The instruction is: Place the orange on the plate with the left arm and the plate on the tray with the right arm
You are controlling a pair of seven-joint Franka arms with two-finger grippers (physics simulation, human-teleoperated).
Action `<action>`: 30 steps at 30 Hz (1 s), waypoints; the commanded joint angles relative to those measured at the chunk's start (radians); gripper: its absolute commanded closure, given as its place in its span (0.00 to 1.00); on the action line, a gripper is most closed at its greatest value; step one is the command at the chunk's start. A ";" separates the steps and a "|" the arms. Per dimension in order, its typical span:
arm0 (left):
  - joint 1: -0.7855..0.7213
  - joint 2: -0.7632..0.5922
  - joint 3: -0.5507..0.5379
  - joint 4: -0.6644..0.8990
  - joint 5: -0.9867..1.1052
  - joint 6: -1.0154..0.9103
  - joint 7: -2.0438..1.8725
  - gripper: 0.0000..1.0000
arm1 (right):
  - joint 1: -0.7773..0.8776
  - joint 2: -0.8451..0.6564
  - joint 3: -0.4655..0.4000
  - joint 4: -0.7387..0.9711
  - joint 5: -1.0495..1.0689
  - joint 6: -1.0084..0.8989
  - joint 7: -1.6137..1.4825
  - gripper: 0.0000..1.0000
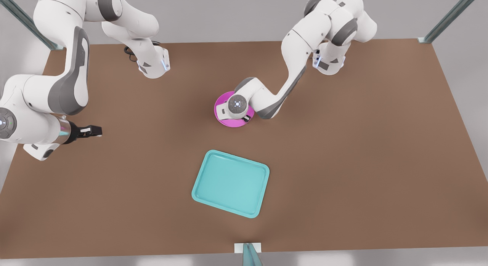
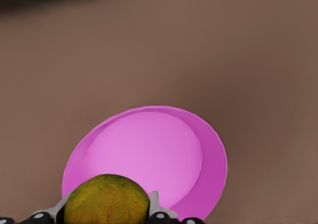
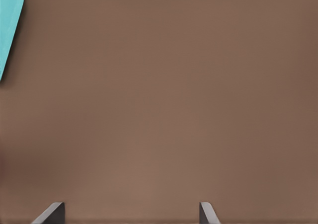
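Left gripper (image 2: 107, 215) clamped on small bumpy yellow-green orange (image 2: 107, 203), hanging right over near rim of round pink shallow plate (image 2: 149, 149), mid-table toward back edge. So drop goes straight down, looks like. Flat teal rectangular tray (image 1: 230, 183) sits toward front edge. Right gripper (image 3: 131, 211) spread wide, waiting near table's side edge at front view's left.

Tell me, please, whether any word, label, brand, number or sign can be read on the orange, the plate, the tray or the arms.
None can be read: the orange, held in the left tool, the plate, the tray and the waiting right tool all bear no readable text.
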 commanded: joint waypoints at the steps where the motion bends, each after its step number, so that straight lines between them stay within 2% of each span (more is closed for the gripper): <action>1: -0.016 0.017 -0.001 0.002 -0.041 0.029 -0.626 0.29 | -0.003 0.001 0.000 0.000 0.010 -0.002 -0.002 0.00; 2: -0.019 0.017 -0.001 0.002 -0.041 0.030 -0.626 0.28 | -0.004 0.001 0.000 0.000 0.010 -0.002 -0.002 0.00; 4: -0.025 0.021 -0.001 0.002 -0.039 0.030 -0.624 0.00 | -0.006 0.007 0.000 0.000 0.010 0.000 -0.002 0.00; 7: -0.025 0.014 -0.001 -0.004 -0.039 0.017 -0.626 0.00 | -0.006 0.007 0.000 0.000 0.018 -0.002 -0.001 0.00; 8: -0.013 -0.023 0.019 0.005 -0.033 -0.088 -0.615 0.00 | -0.001 0.016 0.001 0.000 0.028 0.000 -0.002 0.00; 9: -0.004 -0.091 0.131 0.073 -0.030 -0.303 -0.546 0.00 | 0.048 0.074 0.040 0.011 0.117 0.023 0.004 0.00; 10: 0.004 -0.126 0.301 0.198 -0.042 -0.599 -0.362 0.00 | 0.173 0.119 0.083 0.009 0.177 0.122 0.033 0.00; 11: 0.015 -0.137 0.545 0.315 -0.076 -0.822 -0.106 0.00 | 0.319 0.166 0.084 0.006 0.271 0.266 0.148 0.00; 12: 0.019 -0.157 0.769 0.324 -0.119 -0.853 0.077 0.00 | 0.378 0.218 0.084 -0.005 0.399 0.358 0.211 0.00; 13: 0.019 -0.157 0.891 0.324 -0.131 -0.853 0.124 0.00 | 0.398 0.252 0.086 -0.028 0.476 0.404 0.209 0.00; 14: 0.021 -0.155 1.024 0.324 -0.134 -0.839 0.189 0.00 | 0.496 0.243 0.086 -0.115 0.499 0.540 0.214 0.00; 15: 0.055 -0.155 1.048 0.324 -0.133 -0.831 0.198 0.00 | 0.539 0.193 0.096 -0.228 0.544 0.639 0.214 0.00; 16: 0.070 -0.160 1.050 0.320 -0.139 -0.837 0.197 0.00 | 0.539 0.111 0.170 -0.434 0.581 0.849 0.211 0.00; 17: 0.087 -0.195 1.026 0.330 -0.143 -0.834 0.183 0.00 | 0.539 0.085 0.195 -0.517 0.582 0.914 0.203 0.00; 18: 0.258 -0.275 0.773 0.320 -0.092 -0.819 0.168 0.00 | 0.539 0.056 0.199 -0.566 0.582 0.912 0.200 0.00; 19: 0.544 -0.419 0.290 0.205 0.149 -0.611 0.148 0.00 | 0.536 0.010 0.199 -0.640 0.584 0.911 0.180 0.00; 20: 0.608 -0.587 0.191 -0.063 0.257 -0.385 0.148 0.00 | 0.531 -0.027 0.199 -0.706 0.591 0.914 0.174 0.00; 21: 0.619 -0.586 0.192 -0.134 0.257 -0.340 0.141 0.00 | 0.508 -0.068 0.199 -0.775 0.636 0.948 0.174 0.00; 22: 0.622 -0.487 0.189 0.014 0.228 -0.406 0.111 0.00 | 0.499 -0.094 0.199 -0.831 0.662 0.983 0.174 0.00; 23: 0.622 -0.370 0.191 0.191 0.225 -0.567 0.111 0.00 | 0.497 -0.107 0.198 -0.858 0.694 0.988 0.174 0.00; 26: 0.635 -0.365 0.226 0.220 0.151 -0.593 0.128 0.00 | 0.499 -0.104 0.196 -0.940 0.811 1.058 0.189 0.00; 30: 0.633 -0.359 0.225 0.218 0.160 -0.633 0.128 0.00 | 0.484 -0.061 0.196 -0.956 0.829 1.051 0.117 0.00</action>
